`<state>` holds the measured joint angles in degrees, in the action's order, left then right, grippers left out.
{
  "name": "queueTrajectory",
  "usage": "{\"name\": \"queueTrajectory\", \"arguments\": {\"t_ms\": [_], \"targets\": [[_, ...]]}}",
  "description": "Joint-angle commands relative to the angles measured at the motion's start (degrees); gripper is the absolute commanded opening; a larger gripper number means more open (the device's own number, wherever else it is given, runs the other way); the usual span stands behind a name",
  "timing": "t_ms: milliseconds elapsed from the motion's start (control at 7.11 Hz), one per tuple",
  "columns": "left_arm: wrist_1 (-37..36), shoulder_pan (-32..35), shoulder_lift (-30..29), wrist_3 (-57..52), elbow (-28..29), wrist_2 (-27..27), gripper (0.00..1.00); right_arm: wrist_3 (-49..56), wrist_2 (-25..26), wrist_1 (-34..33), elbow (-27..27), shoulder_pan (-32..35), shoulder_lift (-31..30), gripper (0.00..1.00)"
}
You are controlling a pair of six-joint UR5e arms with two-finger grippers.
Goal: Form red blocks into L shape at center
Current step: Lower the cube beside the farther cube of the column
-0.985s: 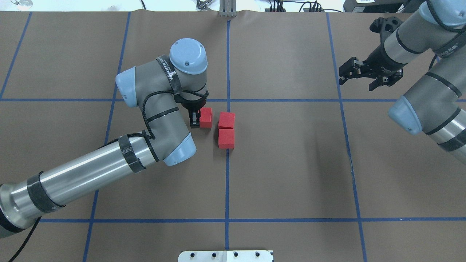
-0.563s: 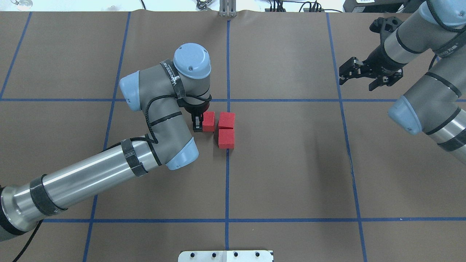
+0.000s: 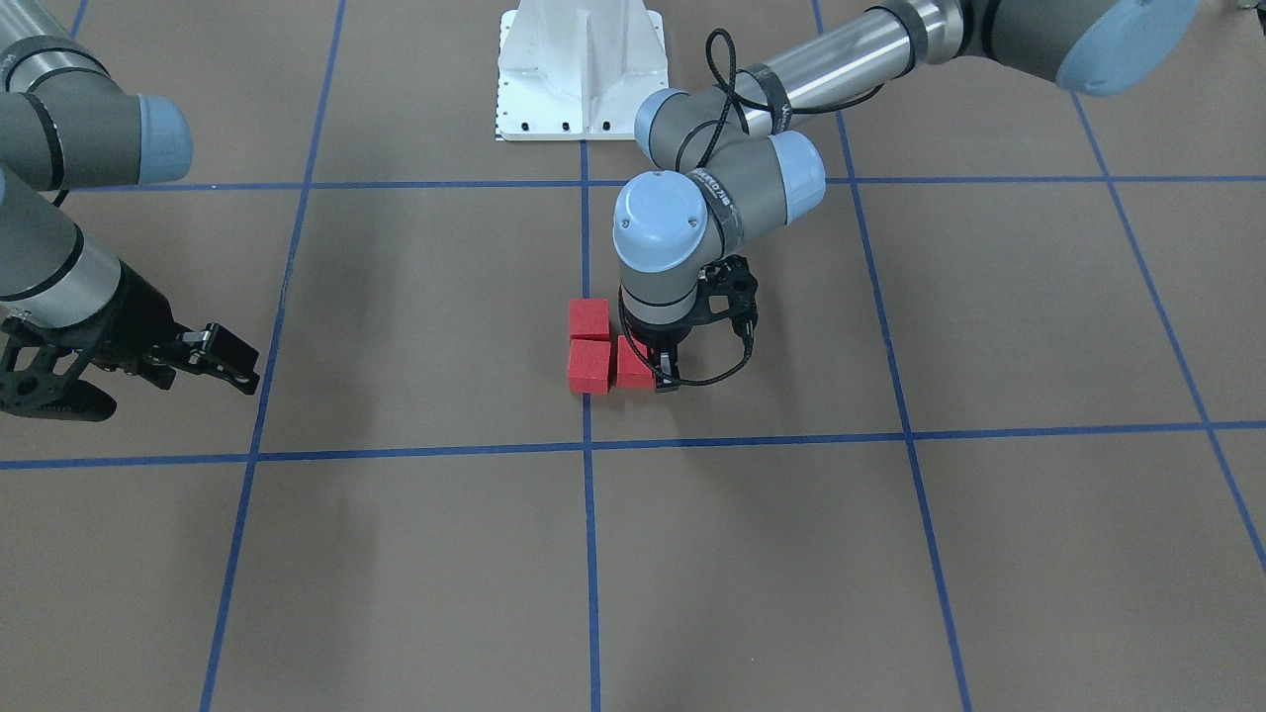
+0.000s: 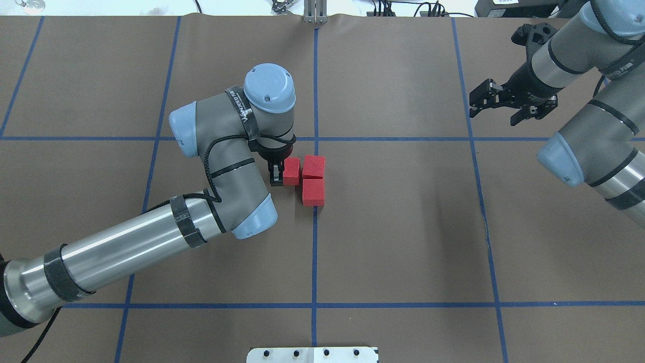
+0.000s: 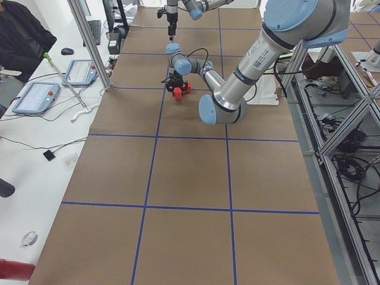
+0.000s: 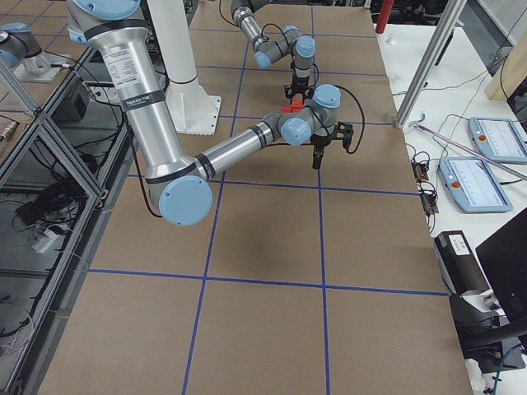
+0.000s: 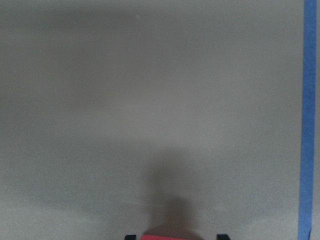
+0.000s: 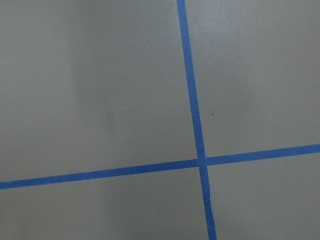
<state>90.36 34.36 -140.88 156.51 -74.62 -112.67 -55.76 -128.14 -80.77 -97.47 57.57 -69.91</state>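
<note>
Three red blocks lie at the center, by the blue tape line (image 4: 315, 237). Two blocks (image 4: 313, 167) (image 4: 313, 192) sit touching, one behind the other, on the line. My left gripper (image 4: 282, 173) is shut on the third block (image 4: 292, 171), held right beside the far one, so the three make an L. The front view shows the same group (image 3: 589, 318) (image 3: 588, 367) (image 3: 633, 364) and the left gripper (image 3: 647, 364). The left wrist view shows the block's top (image 7: 177, 236) between both fingertips. My right gripper (image 4: 493, 111) is open and empty, far right, above the table.
The white robot base plate (image 4: 312, 354) sits at the near edge, also in the front view (image 3: 579, 69). A metal bracket (image 4: 315, 12) stands at the far edge. The right wrist view shows only a tape crossing (image 8: 201, 161). An operator (image 5: 21, 35) sits beyond the table.
My left gripper has carried its red block to the right, closing the gap to the other two blocks. The right arm has not moved.
</note>
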Motion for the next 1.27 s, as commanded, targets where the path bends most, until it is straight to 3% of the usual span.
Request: {"name": "queueTrajectory", "arguments": {"t_ms": [0,1125], "targets": [[0.0,-0.08,-0.01,0.29,-0.08,-0.01,0.0,0.03,0.0,0.0,0.0,0.0,-0.05,0.99],[0.0,-0.35,-0.54,1.08,0.09,0.08,0.0,0.03,0.0,0.0,0.09,0.0,-0.05,0.99]]}}
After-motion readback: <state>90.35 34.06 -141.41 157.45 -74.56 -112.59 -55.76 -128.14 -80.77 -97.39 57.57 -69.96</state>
